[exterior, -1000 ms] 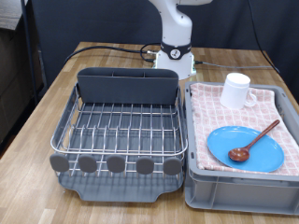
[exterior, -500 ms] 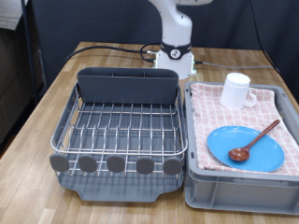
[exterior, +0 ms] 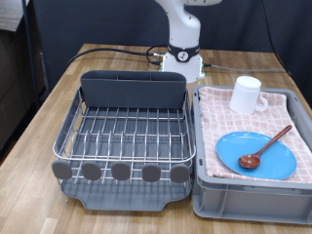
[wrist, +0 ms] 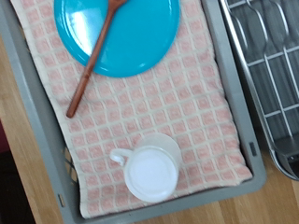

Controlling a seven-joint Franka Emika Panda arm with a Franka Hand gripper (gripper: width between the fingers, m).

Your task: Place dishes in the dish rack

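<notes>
A round light-blue plate (exterior: 255, 154) lies on the pink checked cloth in the grey crate (exterior: 234, 198) at the exterior view's right. A reddish-brown wooden spoon (exterior: 265, 149) rests across the plate. A white handled mug (exterior: 247, 95) stands on the cloth behind the plate. The dish rack (exterior: 124, 134), a silver wire grid in a dark grey tray, stands empty at the crate's left. The wrist view shows the plate (wrist: 131, 42), spoon (wrist: 89, 65), mug (wrist: 149, 168) and a corner of the rack (wrist: 266, 56) from above. The gripper's fingers show in no view; only the arm's white base and lower links (exterior: 181, 39) are seen.
The rack and crate sit side by side on a wooden table (exterior: 44, 107). Black cables (exterior: 117, 51) run across the table behind the rack. The robot base (exterior: 182, 64) stands at the table's far edge. A dark curtain hangs behind.
</notes>
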